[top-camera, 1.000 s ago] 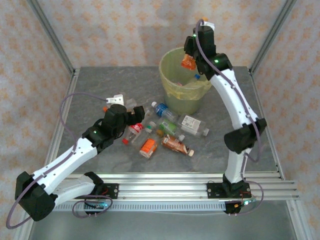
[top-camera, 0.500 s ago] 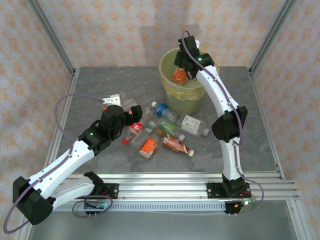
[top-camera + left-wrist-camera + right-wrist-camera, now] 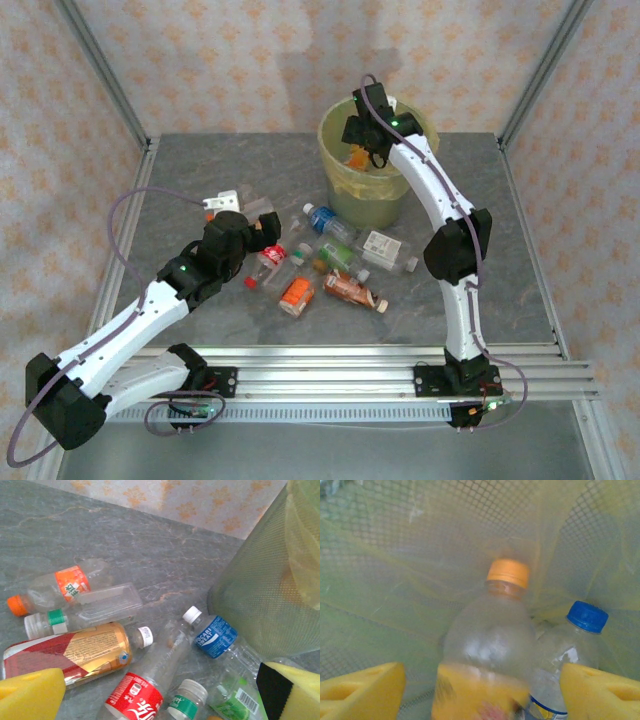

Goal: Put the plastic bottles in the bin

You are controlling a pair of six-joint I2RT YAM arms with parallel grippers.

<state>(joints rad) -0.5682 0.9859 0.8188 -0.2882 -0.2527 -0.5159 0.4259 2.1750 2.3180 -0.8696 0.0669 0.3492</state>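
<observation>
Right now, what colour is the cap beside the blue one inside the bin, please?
Orange cap, clearest in the right wrist view.

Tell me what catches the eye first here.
The yellow-green bin at the far side, with the right gripper open over its mouth and an orange-capped bottle in the gap. Next, the bottles strewn on the grey table before it, with the left gripper open at their left.

A robotics lab test cell

A white left arm [image 3: 130,323] and right arm [image 3: 428,185] stand bolted to aluminium rails [image 3: 330,380] at the edge of a grey stone-look table [image 3: 190,180], boxed in by metal frame posts [image 3: 106,72] and orange-patterned backdrop walls [image 3: 250,50].
</observation>
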